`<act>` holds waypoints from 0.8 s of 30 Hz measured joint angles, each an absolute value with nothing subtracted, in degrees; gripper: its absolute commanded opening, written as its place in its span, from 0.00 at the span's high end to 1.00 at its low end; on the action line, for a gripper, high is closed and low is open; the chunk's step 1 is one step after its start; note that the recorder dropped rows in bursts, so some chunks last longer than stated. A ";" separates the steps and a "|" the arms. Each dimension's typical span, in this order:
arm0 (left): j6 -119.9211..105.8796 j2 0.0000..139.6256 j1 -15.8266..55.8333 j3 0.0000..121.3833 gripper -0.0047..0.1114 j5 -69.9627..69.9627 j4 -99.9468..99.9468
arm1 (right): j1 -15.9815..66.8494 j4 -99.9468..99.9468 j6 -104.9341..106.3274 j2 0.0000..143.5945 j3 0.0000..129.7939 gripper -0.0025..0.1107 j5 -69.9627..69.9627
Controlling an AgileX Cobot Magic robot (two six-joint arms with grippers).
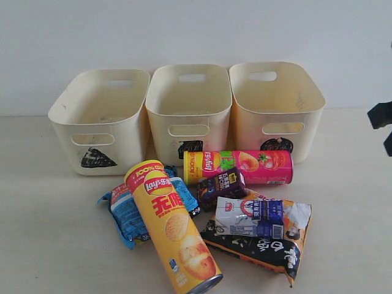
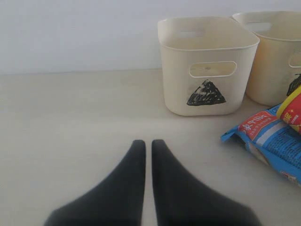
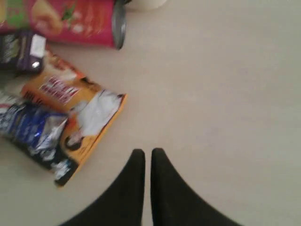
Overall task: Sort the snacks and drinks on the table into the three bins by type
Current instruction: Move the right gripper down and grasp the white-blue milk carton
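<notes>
Three cream bins stand in a row at the back: triangle bin [image 1: 101, 119], square bin [image 1: 188, 110], circle bin [image 1: 275, 107]. In front of them lies a pile: yellow Lay's can [image 1: 173, 226] across the blue packet [image 1: 125, 211], pink can [image 1: 242, 166] on its side, purple carton [image 1: 222, 185], white-and-blue carton [image 1: 250, 218] on the orange-and-black bag [image 1: 269, 242]. My left gripper [image 2: 147, 143] is shut and empty over bare table, left of the blue packet [image 2: 273, 143] and the triangle bin [image 2: 207, 66]. My right gripper [image 3: 147, 153] is shut and empty, right of the bag [image 3: 80, 117].
The pale table [image 1: 49, 245] has open surface left and right of the pile. A plain white wall rises behind the bins. Part of the right arm [image 1: 381, 119] shows dark at the right edge of the exterior view.
</notes>
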State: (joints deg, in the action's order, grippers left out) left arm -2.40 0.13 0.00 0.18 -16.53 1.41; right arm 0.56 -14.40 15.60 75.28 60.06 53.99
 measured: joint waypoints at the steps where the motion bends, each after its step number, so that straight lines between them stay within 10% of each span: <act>1: -2.40 0.13 0.00 0.18 0.92 -16.53 1.41 | 0.84 -16.10 17.39 75.89 60.84 0.97 55.90; 10: -2.40 0.13 0.00 0.18 0.92 -16.53 1.41 | 13.34 -22.00 27.94 76.68 63.85 0.95 62.25; 16: -2.40 0.13 0.00 0.18 0.92 -16.53 1.41 | 21.72 -19.48 28.39 80.94 66.39 0.42 59.83; 24: -2.40 0.13 0.00 0.18 0.92 -16.53 1.41 | 30.35 -8.48 29.89 94.17 73.16 0.34 60.10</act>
State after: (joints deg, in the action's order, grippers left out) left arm -2.40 0.13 0.00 0.18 -16.53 1.41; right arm 30.35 -8.48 29.89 94.17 73.16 60.10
